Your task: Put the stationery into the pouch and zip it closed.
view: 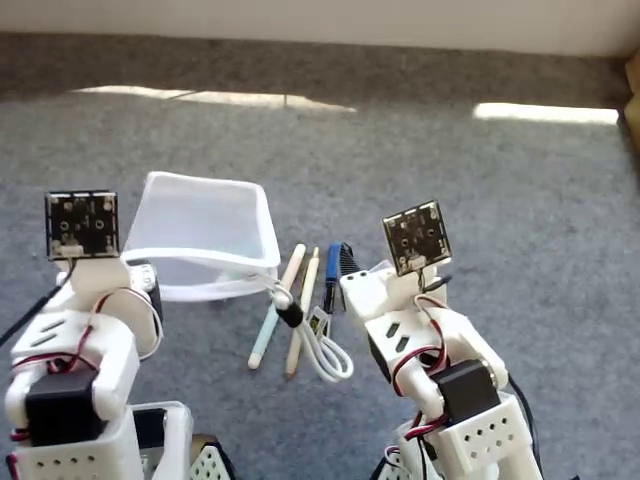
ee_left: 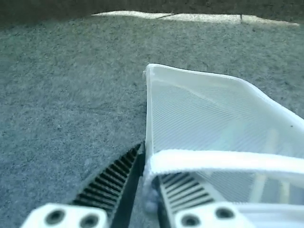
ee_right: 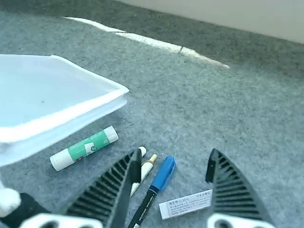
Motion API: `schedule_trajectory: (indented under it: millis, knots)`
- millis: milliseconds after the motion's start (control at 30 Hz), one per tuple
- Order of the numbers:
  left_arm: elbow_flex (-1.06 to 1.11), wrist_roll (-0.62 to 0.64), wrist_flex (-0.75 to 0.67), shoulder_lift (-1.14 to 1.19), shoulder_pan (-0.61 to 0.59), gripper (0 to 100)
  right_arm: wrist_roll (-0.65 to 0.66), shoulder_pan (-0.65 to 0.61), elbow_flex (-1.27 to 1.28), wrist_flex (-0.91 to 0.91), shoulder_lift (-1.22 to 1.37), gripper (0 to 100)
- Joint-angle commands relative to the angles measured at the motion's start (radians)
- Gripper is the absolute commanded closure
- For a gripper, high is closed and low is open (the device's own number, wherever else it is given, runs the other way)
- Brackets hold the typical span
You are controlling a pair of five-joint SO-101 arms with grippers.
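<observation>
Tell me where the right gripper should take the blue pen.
Take the blue pen mid-barrel, straight down from above, with the open right gripper spanning its width. It lies flat on the carpet with a cream pencil close alongside, so a sideways approach would likely nudge that.

Near left: left arm point(view: 85, 340) bent forward and low, left gripper point(ee_left: 145, 159) clamped on the rim of the pouch point(ee_left: 213, 118), fingers almost together. Near right: right arm point(view: 430, 350) angled far-left, right gripper point(ee_right: 175, 159) tipped downward, jaws spread wide, gripping nothing.
</observation>
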Motion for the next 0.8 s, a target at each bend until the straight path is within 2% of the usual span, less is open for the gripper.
schedule_trajectory:
  millis: [0,100,367,633,767]
  knots:
    - [-0.189,0.02,0.043,0.145,0.016,99,-0.006,0.012,-0.008,-0.028,-0.013,78.6]
    - [-0.245,0.069,0.046,0.24,0.022,99,-0.006,0.012,-0.008,-0.028,-0.013,78.6]
    - [-0.38,0.163,0.051,0.424,0.162,99,-0.003,0.012,-0.007,-0.028,-0.012,78.6]
    - [-0.433,0.193,0.051,0.59,0.16,99,-0.002,0.012,-0.007,-0.028,-0.012,78.6]
    - [-0.403,0.193,0.051,0.598,0.104,99,-0.005,0.01,-0.007,-0.028,-0.01,78.6]
